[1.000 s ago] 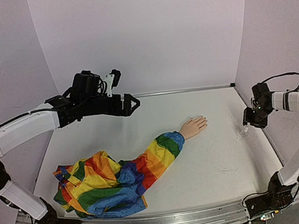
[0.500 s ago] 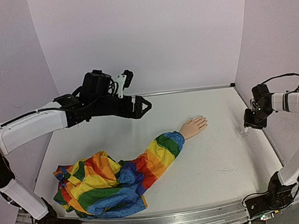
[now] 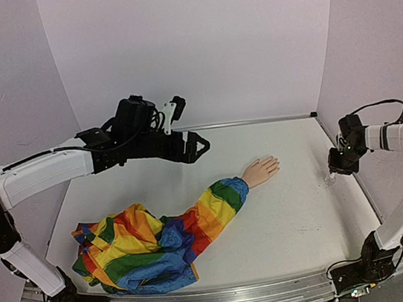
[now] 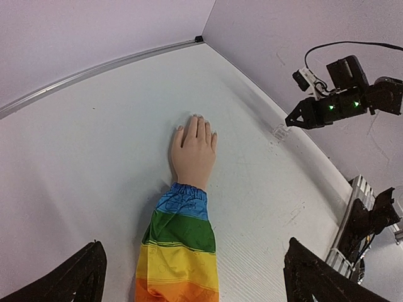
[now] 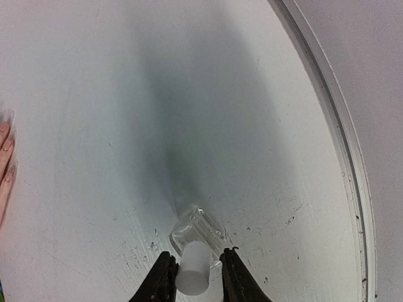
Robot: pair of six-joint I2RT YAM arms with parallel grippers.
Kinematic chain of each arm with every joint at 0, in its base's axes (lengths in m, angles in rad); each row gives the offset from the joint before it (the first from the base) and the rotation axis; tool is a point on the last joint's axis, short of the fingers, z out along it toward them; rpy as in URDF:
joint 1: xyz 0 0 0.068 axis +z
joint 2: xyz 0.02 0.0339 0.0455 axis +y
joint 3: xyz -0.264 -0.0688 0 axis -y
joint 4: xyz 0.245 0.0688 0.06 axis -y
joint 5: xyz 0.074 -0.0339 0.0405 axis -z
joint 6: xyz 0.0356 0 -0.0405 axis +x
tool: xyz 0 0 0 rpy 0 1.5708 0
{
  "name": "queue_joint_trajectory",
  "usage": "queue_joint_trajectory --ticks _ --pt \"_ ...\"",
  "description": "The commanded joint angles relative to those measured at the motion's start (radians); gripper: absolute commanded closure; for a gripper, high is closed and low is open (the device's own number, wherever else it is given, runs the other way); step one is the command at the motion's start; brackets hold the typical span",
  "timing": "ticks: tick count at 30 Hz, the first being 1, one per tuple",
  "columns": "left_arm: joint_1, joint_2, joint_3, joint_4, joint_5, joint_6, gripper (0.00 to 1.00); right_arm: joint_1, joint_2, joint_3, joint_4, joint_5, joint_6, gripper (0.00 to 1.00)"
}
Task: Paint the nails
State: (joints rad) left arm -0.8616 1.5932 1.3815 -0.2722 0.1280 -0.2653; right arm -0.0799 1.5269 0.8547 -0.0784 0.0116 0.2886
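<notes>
The pale mannequin hand (image 3: 261,169) lies flat on the white table, coming out of a rainbow-striped sleeve (image 3: 217,205). In the left wrist view the hand (image 4: 192,154) points away and its nails (image 4: 198,117) are tiny and bare-looking. My left gripper (image 3: 197,145) hovers wide open above and left of the sleeve. At the table's right edge, my right gripper (image 5: 194,277) is down at a small clear bottle (image 5: 198,229). Its fingers stand close on either side of the white cap, with a thin gap on the right side.
The rest of the rainbow garment (image 3: 133,251) is heaped at the near left. A raised metal rim (image 5: 340,126) runs along the table's right edge beside the bottle, with the side wall (image 3: 380,36) right behind it.
The left arm has swung right and forward towards the hand, still open. The right gripper's fingers have narrowed around the bottle's cap without moving away.
</notes>
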Motion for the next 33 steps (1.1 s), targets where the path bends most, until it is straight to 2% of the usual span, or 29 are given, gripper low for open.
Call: queue_joint_trajectory --ticks 1,5,11,16,20,23,28,30,33 --pt "-0.005 -0.015 0.041 0.019 -0.011 0.004 0.01 -0.001 0.012 -0.006 -0.015 -0.004 -0.005 0.75" --pt "-0.007 -0.019 0.036 0.019 -0.014 0.003 0.01 0.001 0.009 -0.001 -0.015 -0.003 -0.008 0.80" --pt "-0.009 -0.009 0.033 0.017 -0.010 -0.005 0.00 0.020 -0.026 0.017 -0.023 -0.075 -0.019 0.99" --pt "-0.008 0.020 0.049 0.007 0.011 -0.026 0.00 0.069 -0.119 0.050 -0.026 -0.262 -0.050 1.00" --pt "-0.008 0.070 0.082 0.007 0.123 -0.025 0.01 0.110 -0.147 0.085 -0.014 -0.598 -0.067 1.00" --pt "-0.008 0.130 0.115 0.007 0.234 -0.025 0.01 0.180 -0.129 0.125 -0.013 -0.763 -0.064 1.00" --pt "-0.009 0.237 0.180 0.012 0.476 -0.025 0.01 0.366 -0.112 0.209 -0.002 -0.832 -0.031 1.00" --pt "-0.013 0.269 0.198 0.020 0.562 -0.015 0.07 0.424 -0.099 0.232 0.011 -0.857 -0.011 1.00" --pt "-0.028 0.280 0.197 0.032 0.614 0.027 0.13 0.474 -0.081 0.263 0.015 -0.878 -0.003 1.00"
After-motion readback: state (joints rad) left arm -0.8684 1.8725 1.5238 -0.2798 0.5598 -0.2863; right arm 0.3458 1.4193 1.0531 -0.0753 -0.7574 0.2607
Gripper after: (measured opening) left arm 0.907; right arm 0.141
